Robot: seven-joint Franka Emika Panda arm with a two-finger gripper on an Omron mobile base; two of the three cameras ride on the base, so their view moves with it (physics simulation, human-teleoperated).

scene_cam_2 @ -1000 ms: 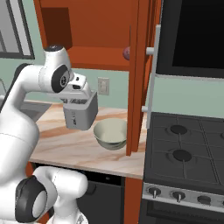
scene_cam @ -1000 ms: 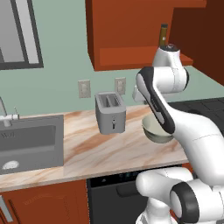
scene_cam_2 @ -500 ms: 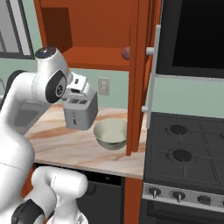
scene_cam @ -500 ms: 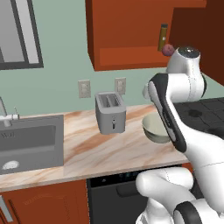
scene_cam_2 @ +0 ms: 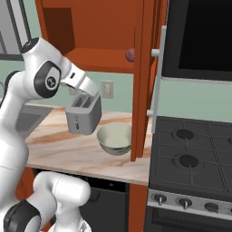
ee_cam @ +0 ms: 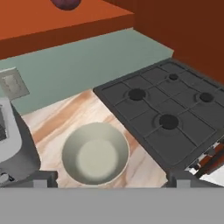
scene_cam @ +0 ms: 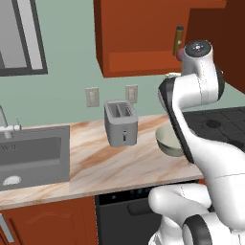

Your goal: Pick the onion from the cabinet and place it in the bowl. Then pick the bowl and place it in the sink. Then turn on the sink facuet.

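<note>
The onion sits on the cabinet shelf, at twelve o'clock in my hand view. The bowl stands on the counter beneath my gripper, toaster at nine o'clock, stove at three. My jaws stand wide apart, holding nothing.

Bowl stands on the counter, interior unoccupied, open from above. Toaster stands just beside the bowl on one side; the stove borders the other. The cabinet shelf is above and behind the bowl, and its open door hangs well above the counter.
</note>
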